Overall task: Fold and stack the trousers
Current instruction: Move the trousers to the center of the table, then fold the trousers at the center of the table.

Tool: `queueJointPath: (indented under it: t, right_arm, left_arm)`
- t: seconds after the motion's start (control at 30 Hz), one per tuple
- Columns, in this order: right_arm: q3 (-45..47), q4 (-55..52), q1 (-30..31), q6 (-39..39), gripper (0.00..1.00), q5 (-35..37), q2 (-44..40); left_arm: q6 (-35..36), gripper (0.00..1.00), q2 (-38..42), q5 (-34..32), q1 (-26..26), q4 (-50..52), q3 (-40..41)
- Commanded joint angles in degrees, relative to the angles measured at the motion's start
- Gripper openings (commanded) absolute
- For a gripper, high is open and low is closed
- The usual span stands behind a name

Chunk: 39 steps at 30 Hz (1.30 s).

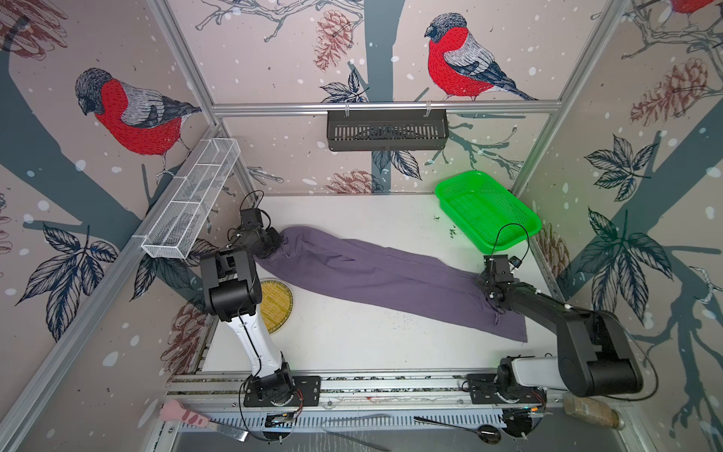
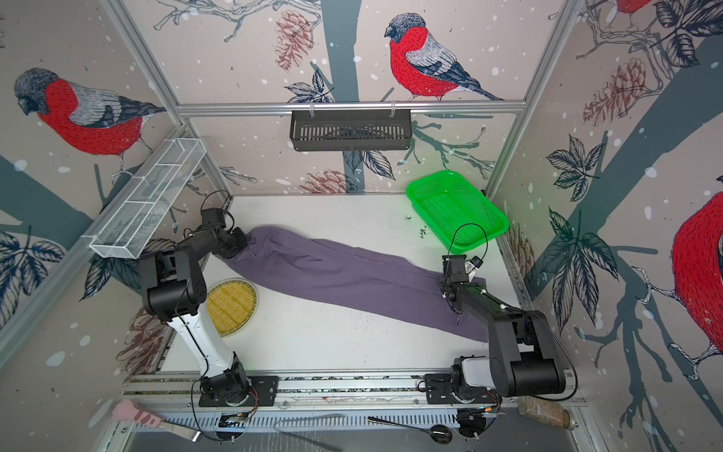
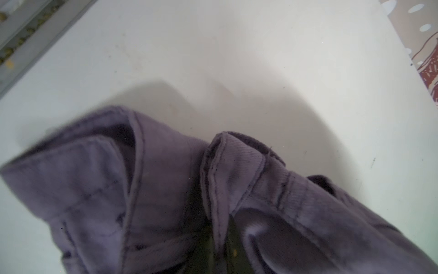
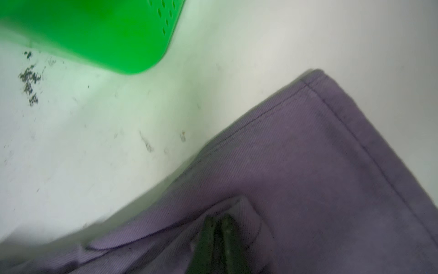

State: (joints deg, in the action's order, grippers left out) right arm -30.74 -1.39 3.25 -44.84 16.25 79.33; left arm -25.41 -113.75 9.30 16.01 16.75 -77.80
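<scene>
Since both ends are already pinched, the step in hand looks like stretching the trousers flat and straight. Trousers [image 1: 375, 274] lie stretched diagonally across the table [image 1: 352, 344], waist at the left and further back, hems at the right. The hems are near the green basket [image 1: 485, 211] but not touching it. Left gripper [image 3: 220, 239] is clamped on a fold of the waistband. Right gripper [image 4: 216, 227] is clamped on a ridge of cloth just in from the hem corner.

To do it well:
- Lift both ends together, only enough to clear the table.
- Hold the cloth lightly taut so the middle doesn't bunch.
- Pull hems away from waist, straighten the cloth, then release.

Right pinch looks thin and may slip. Watch the basket, and the yellow mat [image 1: 278, 303] by the left arm.
</scene>
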Motion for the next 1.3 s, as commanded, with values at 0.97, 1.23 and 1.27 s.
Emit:
queueJointPath:
  t: [0.97, 1.23, 1.27]
  right_arm:
    - [-3.8, -6.1, -27.9, 10.2, 0.04, -4.7, -26.8]
    - [-2.7, -7.8, -29.6, 9.8, 0.04, -5.2, -30.8]
    - [-2.5, -8.4, -29.8, 9.7, 0.04, -5.8, -31.2]
  left_arm:
    - [8.1, 0.0, 1.9, -1.9, 3.7, -5.9, -7.3]
    - [9.0, 0.0, 7.1, -2.3, 4.7, -10.7, -1.3]
    - [9.0, 0.0, 7.6, -2.8, 4.7, -10.9, -0.7]
